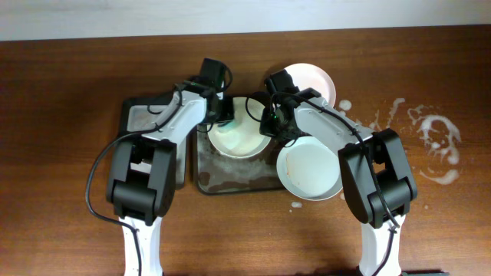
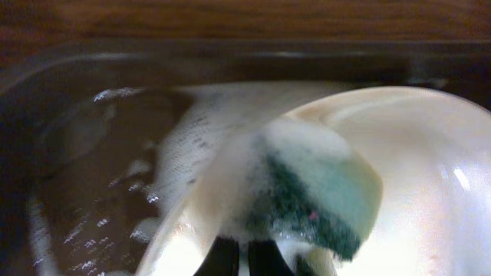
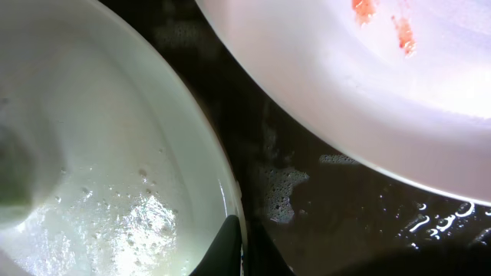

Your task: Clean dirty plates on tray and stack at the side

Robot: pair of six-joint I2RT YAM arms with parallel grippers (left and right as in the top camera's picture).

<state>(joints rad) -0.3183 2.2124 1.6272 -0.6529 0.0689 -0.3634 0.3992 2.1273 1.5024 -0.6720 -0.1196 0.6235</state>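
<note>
From above, both arms' wrists bunch over the tray (image 1: 230,178) and cover the far side of the middle plate (image 1: 239,136), so the grips themselves only show in the wrist views, and there only as dark fingers (image 2: 222,261) cut off at the bottom edge. The left wrist view is blurred and close. The narrow tray (image 1: 138,115) to the left is partly under the left arm (image 1: 180,115).

The left jaws are closed on a green sponge (image 2: 326,195) thick with foam, pressed against the inside of the middle plate near its rim. The right jaws are nearly closed, pinching that plate's right rim: one finger (image 3: 226,241) sits inside the wet, bubbly bowl and the other outside it, over the tray.

The middle plate sits in the tray's far half. The far plate (image 1: 316,80) lies off the tray's far-right corner, beyond the right arm (image 1: 330,130). In the right wrist view it carries reddish smears (image 3: 383,23), and its edge hangs over wet tray floor. The near plate (image 1: 309,170), faintly greenish, overlaps the tray's right edge. Whether it rests on the rim I cannot tell.

The tray floor is dark and streaked with suds. The tabletop (image 1: 61,92) is brown wood, with white foam (image 1: 437,142) splashed on it well to the right. A pale strip (image 1: 230,11) runs along the far edge.
</note>
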